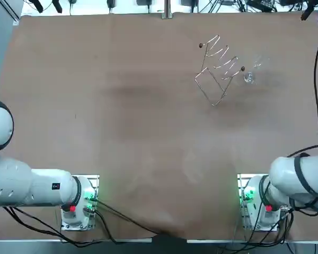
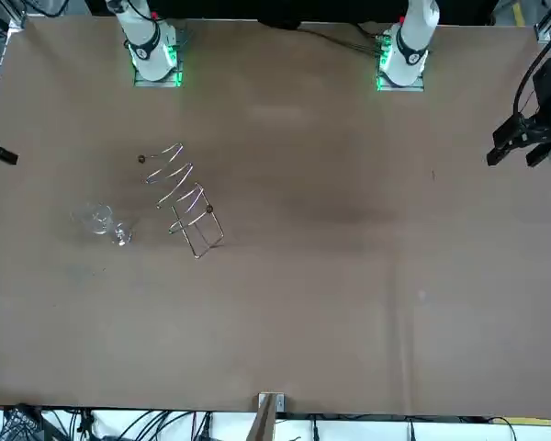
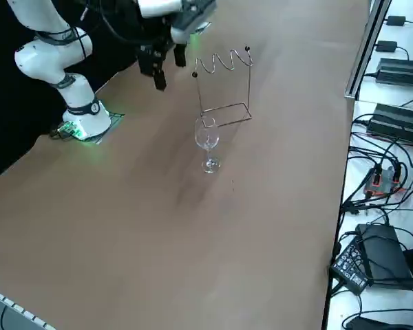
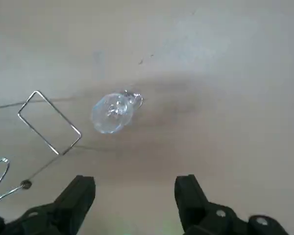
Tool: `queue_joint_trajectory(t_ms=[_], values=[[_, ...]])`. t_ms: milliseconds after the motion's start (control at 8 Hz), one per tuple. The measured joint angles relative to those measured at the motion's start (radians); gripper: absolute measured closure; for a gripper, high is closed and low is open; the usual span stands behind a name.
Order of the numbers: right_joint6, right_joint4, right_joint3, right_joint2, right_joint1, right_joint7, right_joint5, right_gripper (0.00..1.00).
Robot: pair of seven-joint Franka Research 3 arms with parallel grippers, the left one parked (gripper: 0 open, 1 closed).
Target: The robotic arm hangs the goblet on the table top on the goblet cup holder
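A clear glass goblet (image 3: 208,141) stands upright on the brown table, just beside the base of the wire cup holder (image 3: 225,113). From overhead, the goblet (image 1: 249,76) is to the right of the holder (image 1: 217,69). My right gripper (image 3: 168,67) hangs high above the table near the holder's top, open and holding nothing. In the wrist view the goblet (image 4: 112,112) is seen from above, beyond the open gripper (image 4: 134,196), with the holder's base frame (image 4: 39,133) next to it.
The table edge (image 3: 344,137) runs well beyond the goblet; past it lie cables and power bricks (image 3: 392,75). The right arm's base (image 1: 257,201) sits at the near edge. Wide bare tabletop (image 1: 122,106) stretches left of the holder.
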Motion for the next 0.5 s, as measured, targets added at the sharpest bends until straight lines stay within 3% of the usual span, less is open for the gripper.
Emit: queue_joint_trajectory(t_ms=[500], values=[[0.11, -0.008, -0.001, 0.112, -0.082, -0.068, 0.104, 0.0]])
